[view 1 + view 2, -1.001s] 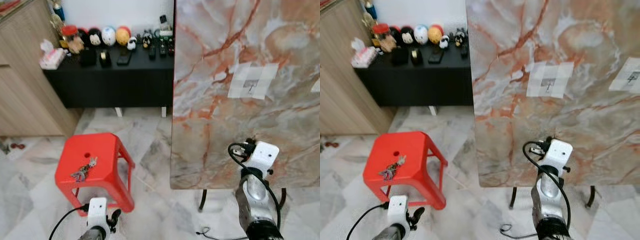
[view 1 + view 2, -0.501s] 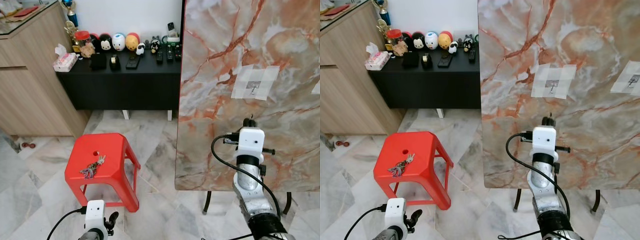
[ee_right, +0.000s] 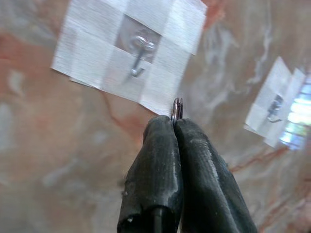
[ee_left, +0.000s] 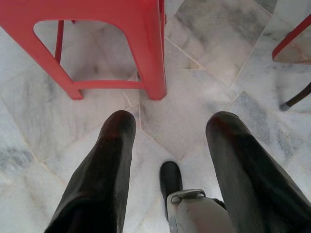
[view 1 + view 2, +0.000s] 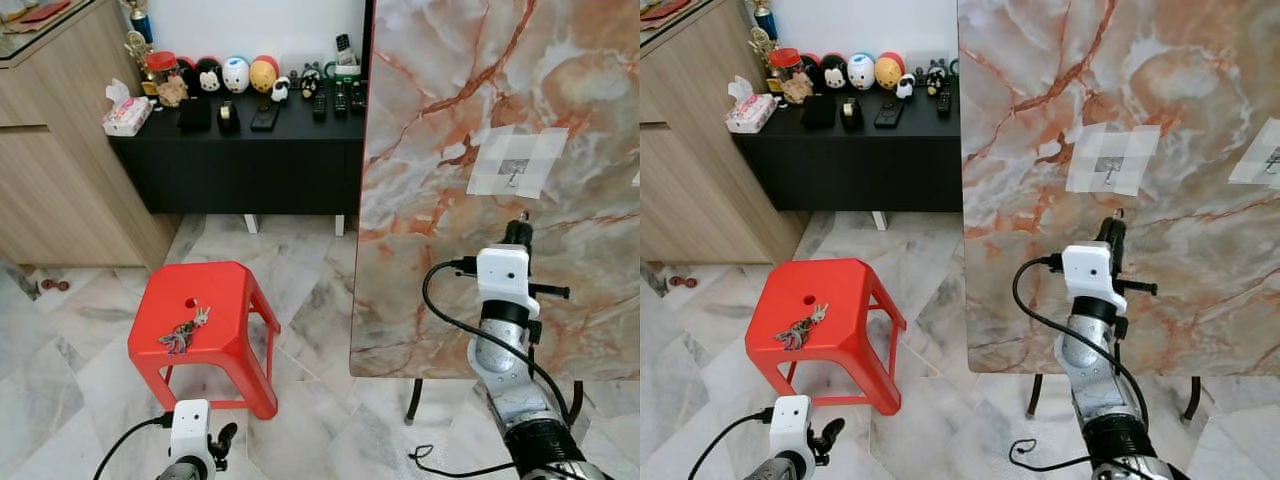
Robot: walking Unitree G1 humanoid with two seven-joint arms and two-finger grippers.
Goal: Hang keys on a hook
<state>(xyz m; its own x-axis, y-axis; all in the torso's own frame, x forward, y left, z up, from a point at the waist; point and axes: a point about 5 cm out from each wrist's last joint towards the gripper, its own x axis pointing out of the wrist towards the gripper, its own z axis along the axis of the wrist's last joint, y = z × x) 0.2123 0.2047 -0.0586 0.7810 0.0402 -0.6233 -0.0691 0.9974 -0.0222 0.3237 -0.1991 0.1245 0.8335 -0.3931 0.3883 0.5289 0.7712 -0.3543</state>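
A small metal hook (image 5: 514, 178) is taped to the upright marble panel (image 5: 440, 200). A second taped hook (image 5: 1272, 160) sits further right. My right gripper (image 5: 519, 228) is raised in front of the panel, just below the first hook. In the right wrist view its fingers (image 3: 160, 160) are shut on a thin metal key ring (image 3: 177, 109), whose edge sticks out of the tips a little below and to the right of the hook (image 3: 137, 65). A bunch of keys (image 5: 184, 334) lies on the red stool (image 5: 225, 330). My left gripper (image 4: 170, 131) hangs open low by the stool's legs.
A black low cabinet (image 5: 250, 160) with toy figures and remotes stands against the back wall. A wooden cabinet (image 5: 50, 170) is at the left. The panel rests on dark stand legs (image 5: 413, 400). A loose cable (image 5: 450, 468) lies on the marble floor.
My right gripper has risen along the panel and now sits closer under the taped hook. The camera view shifted a little. The keys on the stool have not moved.
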